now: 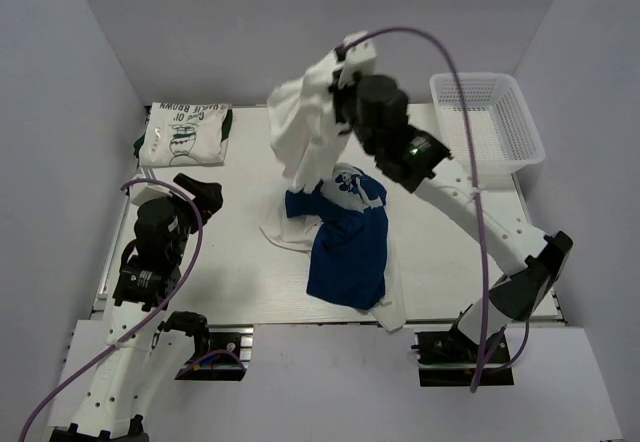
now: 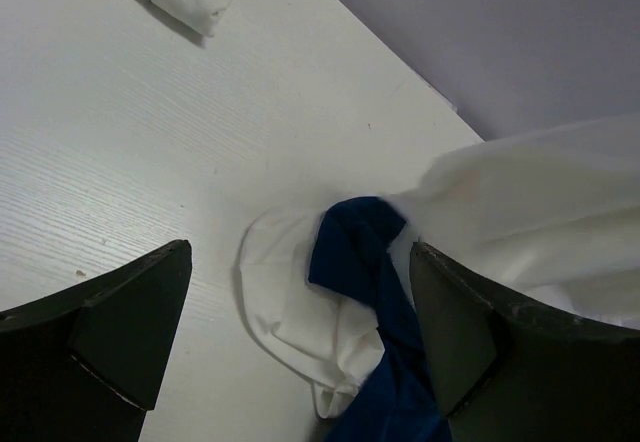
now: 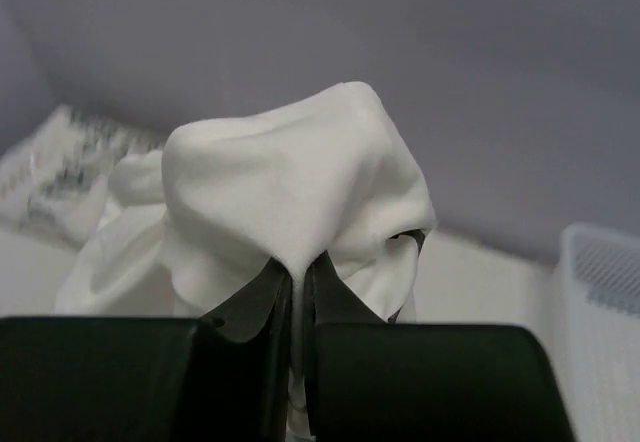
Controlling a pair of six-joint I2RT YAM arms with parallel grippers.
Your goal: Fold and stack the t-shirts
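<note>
Firmly held white shirt [image 1: 305,122] pinched in closed right pincer [image 3: 298,280], high over desk [image 1: 240,262] middle, hem trailing on blue shirt [image 1: 350,257]; had left pincer [image 2: 300,312] gaping, empty. Needed lifting clear before spreading flat.

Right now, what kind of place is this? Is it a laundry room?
Likely a robot test bench, not a home: grey walls box in a white table, two robot arms are bolted at its edge, and t-shirts and a mesh basket are set out.
</note>
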